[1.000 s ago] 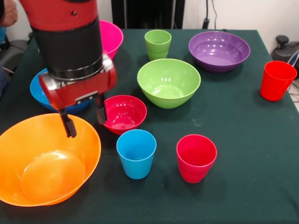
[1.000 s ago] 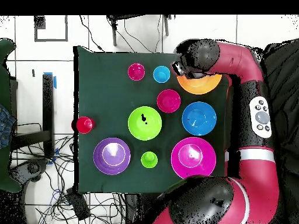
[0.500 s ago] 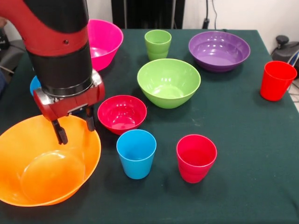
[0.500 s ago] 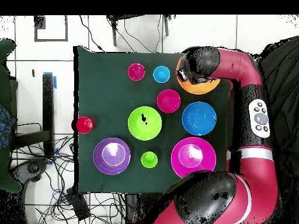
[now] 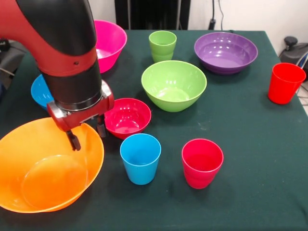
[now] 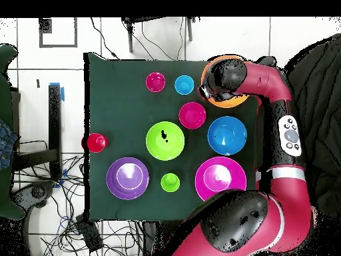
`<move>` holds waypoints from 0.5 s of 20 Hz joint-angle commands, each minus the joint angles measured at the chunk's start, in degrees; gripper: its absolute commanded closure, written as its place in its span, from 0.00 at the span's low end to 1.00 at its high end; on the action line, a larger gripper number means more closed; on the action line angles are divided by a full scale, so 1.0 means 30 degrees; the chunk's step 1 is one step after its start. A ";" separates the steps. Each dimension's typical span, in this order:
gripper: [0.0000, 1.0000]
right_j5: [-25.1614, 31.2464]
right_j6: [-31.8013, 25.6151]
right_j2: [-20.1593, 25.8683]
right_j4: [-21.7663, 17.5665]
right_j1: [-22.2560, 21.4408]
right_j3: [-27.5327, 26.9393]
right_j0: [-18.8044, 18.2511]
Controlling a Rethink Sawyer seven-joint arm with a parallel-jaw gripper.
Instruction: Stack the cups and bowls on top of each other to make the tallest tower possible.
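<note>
My gripper (image 5: 87, 135) is open at the big orange bowl (image 5: 45, 173). One finger (image 5: 73, 140) is inside the bowl's far right rim and the other is outside it, beside the small red bowl (image 5: 127, 117). In the overhead view the arm hides most of the orange bowl (image 6: 232, 102). The pink bowl (image 5: 109, 37), blue bowl (image 5: 39, 90), lime green bowl (image 5: 173, 84) and purple bowl (image 5: 225, 51) each stand alone, with nothing nested. The sky blue cup (image 5: 140, 158), a red cup (image 5: 202, 162), the green cup (image 5: 162, 44) and the other red cup (image 5: 285, 83) stand upright and apart.
The dark green table (image 5: 250, 144) has open cloth at the front right. My arm (image 5: 67, 57) hides part of the blue bowl. Cables and floor tiles (image 6: 40, 200) lie beyond the table's edge.
The gripper has sunk at the orange bowl's rim, shifting left and then back right. It stays open. The bowls and cups have not moved.
</note>
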 commanded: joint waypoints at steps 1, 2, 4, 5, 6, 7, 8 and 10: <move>0.00 0.2478 -0.5166 0.0676 -0.0350 0.0792 -0.0556 -0.0063; 0.00 0.2475 -0.5207 0.0701 -0.0364 0.0823 -0.0597 -0.0093; 0.00 0.2366 -0.5258 0.0712 -0.0417 0.0891 -0.0552 -0.0147; 0.00 0.2218 -0.5169 0.0713 -0.0416 0.0862 -0.0379 -0.0134; 0.00 0.2193 -0.5163 0.0710 -0.0435 0.0889 -0.0391 -0.0151; 0.00 0.1957 -0.5079 0.0694 -0.0474 0.0758 -0.0135 -0.0112; 0.00 0.1848 -0.5066 0.0665 -0.0532 0.0784 -0.0136 -0.0126; 0.00 0.1413 -0.4983 0.0571 -0.0720 0.0760 -0.0024 -0.0114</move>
